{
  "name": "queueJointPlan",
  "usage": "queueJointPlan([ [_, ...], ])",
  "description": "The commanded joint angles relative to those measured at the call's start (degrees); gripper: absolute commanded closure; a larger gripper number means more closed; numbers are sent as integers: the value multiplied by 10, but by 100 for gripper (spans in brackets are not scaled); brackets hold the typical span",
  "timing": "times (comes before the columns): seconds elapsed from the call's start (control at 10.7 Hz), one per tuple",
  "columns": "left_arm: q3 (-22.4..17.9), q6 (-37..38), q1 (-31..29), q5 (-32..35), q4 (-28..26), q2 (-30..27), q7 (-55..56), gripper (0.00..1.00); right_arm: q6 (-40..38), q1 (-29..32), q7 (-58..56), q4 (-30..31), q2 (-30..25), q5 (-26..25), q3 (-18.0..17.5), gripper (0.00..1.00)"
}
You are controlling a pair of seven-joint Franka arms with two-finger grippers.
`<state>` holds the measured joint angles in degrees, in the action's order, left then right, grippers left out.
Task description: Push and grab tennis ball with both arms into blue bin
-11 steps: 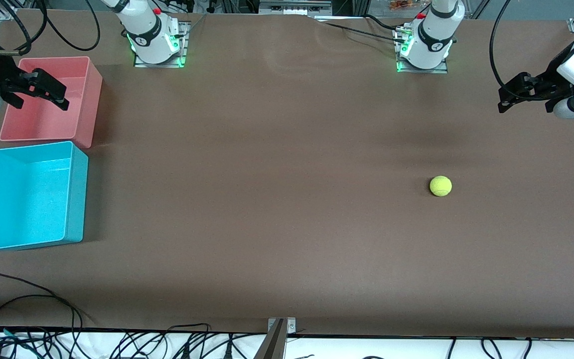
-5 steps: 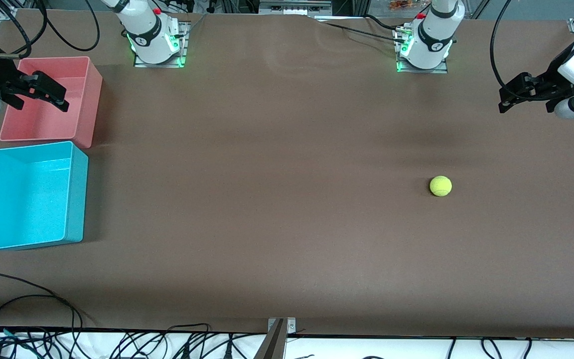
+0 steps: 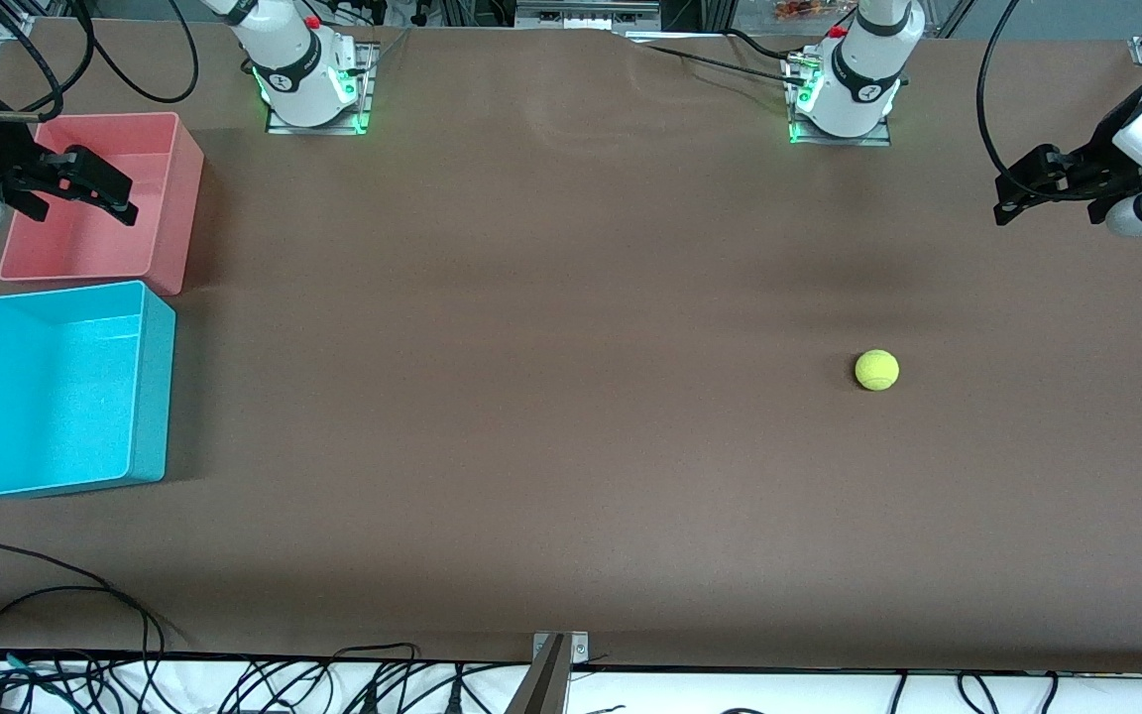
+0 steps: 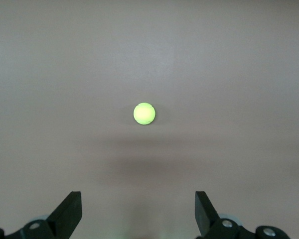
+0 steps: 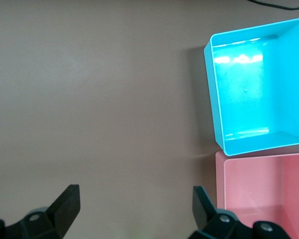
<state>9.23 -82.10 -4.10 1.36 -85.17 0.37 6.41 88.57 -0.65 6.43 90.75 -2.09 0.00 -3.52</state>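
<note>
While the tennis ball is lying untouched on the table, well apart from the spread, empty left gripper, which is being held high over the table's edge, a low, centred push toward the blue bin is being called for, the right gripper being kept spread and empty over the pink bin.

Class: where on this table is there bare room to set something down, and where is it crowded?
Bare: the wide stretch between the ball and the blue bin. Crowded: the right arm's end, where the pink bin sits beside the blue one.

Front view looks down over the whole table; both wrist views look down, seemingly from well above.
</note>
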Motion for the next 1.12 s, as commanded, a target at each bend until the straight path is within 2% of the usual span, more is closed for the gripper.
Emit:
queueJointPlan([
  [0.0,5,7,-6,7,5,0,-3,0,0,2,-2,7,-5,-3,-1,0],
  [1.03,5,7,-6,7,6,0,-3,0,2,0,-1,2,6,-8,1,0],
])
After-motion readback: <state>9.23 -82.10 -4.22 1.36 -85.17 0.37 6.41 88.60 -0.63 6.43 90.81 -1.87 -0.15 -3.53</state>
